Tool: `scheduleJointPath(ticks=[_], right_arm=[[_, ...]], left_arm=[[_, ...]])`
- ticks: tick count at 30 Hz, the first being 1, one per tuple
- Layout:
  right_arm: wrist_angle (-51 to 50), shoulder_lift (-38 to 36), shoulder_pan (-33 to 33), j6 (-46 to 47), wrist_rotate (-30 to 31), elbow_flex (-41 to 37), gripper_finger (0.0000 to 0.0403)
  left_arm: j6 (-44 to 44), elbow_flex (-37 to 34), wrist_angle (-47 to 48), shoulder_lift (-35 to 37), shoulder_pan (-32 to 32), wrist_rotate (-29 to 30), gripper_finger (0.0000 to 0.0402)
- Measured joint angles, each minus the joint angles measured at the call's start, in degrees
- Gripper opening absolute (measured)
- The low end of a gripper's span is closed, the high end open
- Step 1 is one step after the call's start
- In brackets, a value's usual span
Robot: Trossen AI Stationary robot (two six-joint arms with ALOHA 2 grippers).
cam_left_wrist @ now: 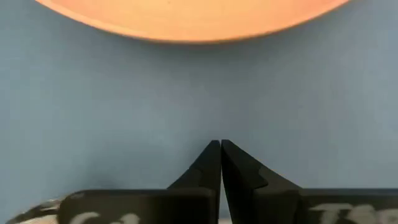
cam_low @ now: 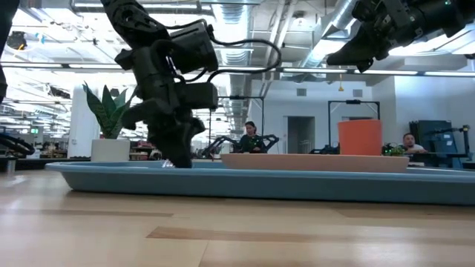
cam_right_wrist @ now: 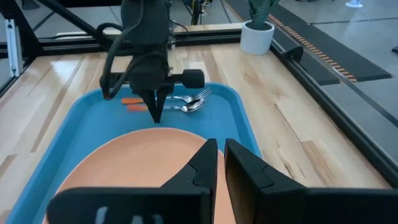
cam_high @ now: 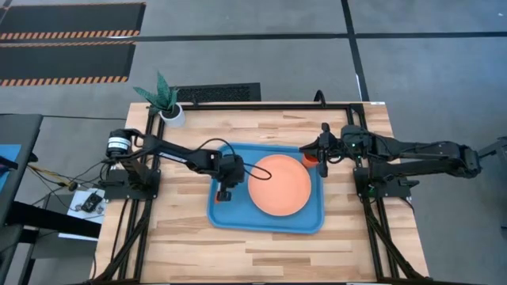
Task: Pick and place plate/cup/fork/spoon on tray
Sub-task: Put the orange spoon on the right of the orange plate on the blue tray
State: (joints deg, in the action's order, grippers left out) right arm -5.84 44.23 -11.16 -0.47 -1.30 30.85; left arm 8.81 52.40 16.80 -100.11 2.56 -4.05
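Observation:
The blue tray point(cam_high: 265, 227) lies mid-table. The salmon plate point(cam_high: 279, 185) rests flat on its right half. The orange cup point(cam_low: 360, 137) stands upright at the tray's far right corner point(cam_high: 312, 159). The fork point(cam_right_wrist: 200, 95) and the spoon point(cam_right_wrist: 191, 107) lie side by side on the tray's left part, orange handles together. My left gripper point(cam_right_wrist: 155, 118) points down, shut and empty, between the cutlery and the plate's rim. My right gripper point(cam_high: 310, 150) is slightly open and empty, raised high above the cup point(cam_low: 349, 55). My left gripper points down at a slant with shut fingers over the bare tray floor point(cam_left_wrist: 124, 93), next to the plate's rim point(cam_left_wrist: 186, 15). Its fingertips point(cam_low: 177, 159) reach down behind the tray's rim. I cannot tell whether they touch the floor.
A white pot with a green plant point(cam_high: 166, 99) stands at the table's far left corner. Bare wood lies in front of the tray and on both sides. People sit in the room behind the table point(cam_low: 252, 137).

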Motion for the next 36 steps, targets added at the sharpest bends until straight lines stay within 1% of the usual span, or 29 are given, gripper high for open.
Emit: scheduleJointPath(ticks=[8,10,13,16,18,20,24,27,36], right_arm=[[-0.2,0.0,0.2,0.0,0.0,0.0,0.0054],[-0.2,0.0,0.3,0.0,0.0,0.0,0.0054],[-0.3,0.0,0.3,0.0,0.0,0.0,0.0054],[-0.6,0.0,0.3,0.0,0.0,0.0,0.0054],[-0.7,0.0,0.3,0.0,0.0,0.0,0.0054],[-0.7,0.0,0.3,0.0,0.0,0.0,0.0054],[-0.7,0.0,0.3,-0.5,0.0,0.0,0.0054],[-0.7,0.0,0.3,-0.5,0.0,0.0,0.0054],[-0.6,0.0,0.3,-0.5,0.0,0.0,0.0054]], left_arm=[[0.6,2.2,2.5,-0.4,-0.4,0.4,0.0],[0.4,3.7,5.1,-0.2,-0.4,1.3,0.0],[-1.3,6.1,9.5,2.0,0.1,3.9,0.0],[-3.4,6.4,15.9,4.9,1.5,4.9,0.0],[-4.7,6.3,20.4,5.4,2.3,5.0,0.0],[-4.9,6.1,22.7,5.4,2.5,5.0,0.0],[-5.2,4.4,21.0,3.7,2.3,3.0,0.0],[-6.3,4.1,19.3,2.8,2.3,3.9,0.0],[-7.0,3.9,17.8,2.5,2.4,3.0,0.0]])
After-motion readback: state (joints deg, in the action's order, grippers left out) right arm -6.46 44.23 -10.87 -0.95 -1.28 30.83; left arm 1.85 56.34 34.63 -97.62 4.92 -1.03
